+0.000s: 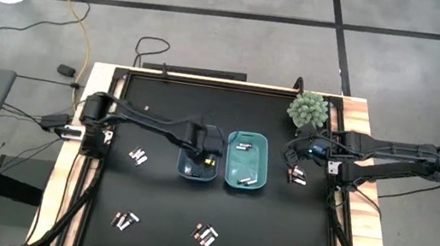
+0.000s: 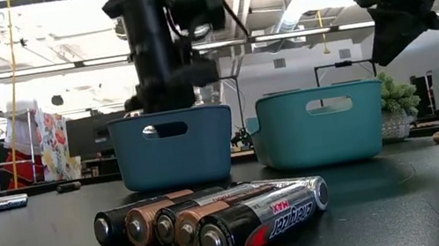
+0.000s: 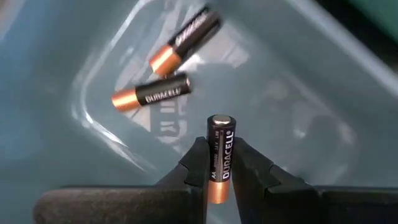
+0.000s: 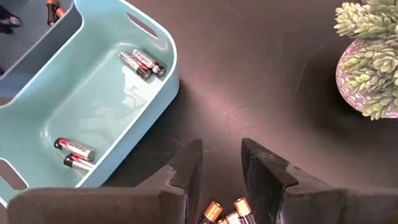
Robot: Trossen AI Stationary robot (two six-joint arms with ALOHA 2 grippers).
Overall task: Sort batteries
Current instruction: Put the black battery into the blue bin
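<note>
Left gripper [image 3: 219, 169] pinching one Duracell battery [image 3: 219, 155] upright above the blue bin [image 1: 183, 168], two cells lying inside. Right gripper [image 4: 221, 163] hovering part-open, empty, over a battery cluster [image 1: 297, 176]. Risking a bounce-out if releasing high.

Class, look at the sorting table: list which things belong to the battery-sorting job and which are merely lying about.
Part of the job:
- Duracell battery held in the left gripper
- two batteries already in the blue bin
- teal bin
- loose battery pile
- right gripper over more batteries

Lying about:
- potted plant
- yellow cable
</note>
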